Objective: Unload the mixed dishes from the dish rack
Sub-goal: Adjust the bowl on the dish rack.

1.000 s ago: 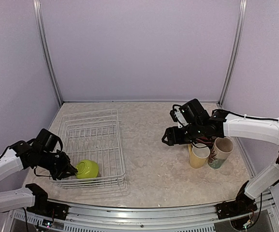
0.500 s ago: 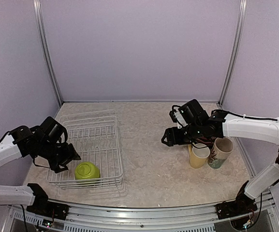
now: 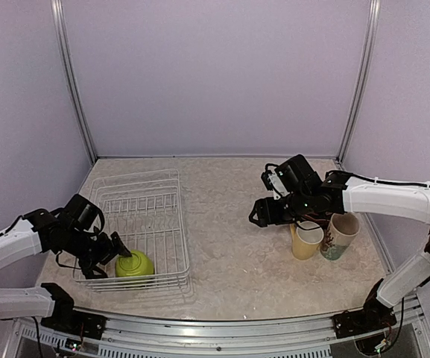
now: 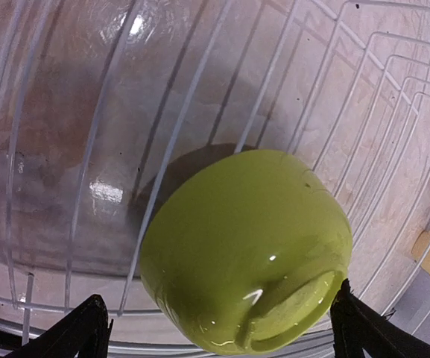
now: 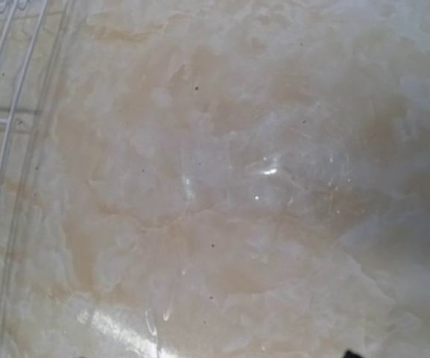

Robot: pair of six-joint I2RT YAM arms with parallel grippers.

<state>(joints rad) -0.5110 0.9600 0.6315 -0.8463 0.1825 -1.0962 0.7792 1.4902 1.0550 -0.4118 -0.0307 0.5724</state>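
Dish rack (image 3: 141,224) at table's 9 o'clock; only lime-green bowl (image 3: 134,263) left inside, tipped, at rack's 6 o'clock edge. Pale yellow mug (image 3: 306,240) and white floral mug (image 3: 340,235) already out, 3 o'clock. My left gripper (image 3: 118,252) spread wide, straddling bowl, no grip. Right gripper (image 3: 263,212) over bare table; spread unreadable. Step: bowl pickup. Next: pinch bowl wall, lift clear of wires.

The table (image 3: 229,246) has a shiny top, pale brown and cream like marble. Plain light purple walls (image 3: 215,74) stand at its back and side edges. Two thin metal poles (image 3: 73,82) rise from its back corners. A grey metal rail (image 3: 222,333) runs along its near edge.
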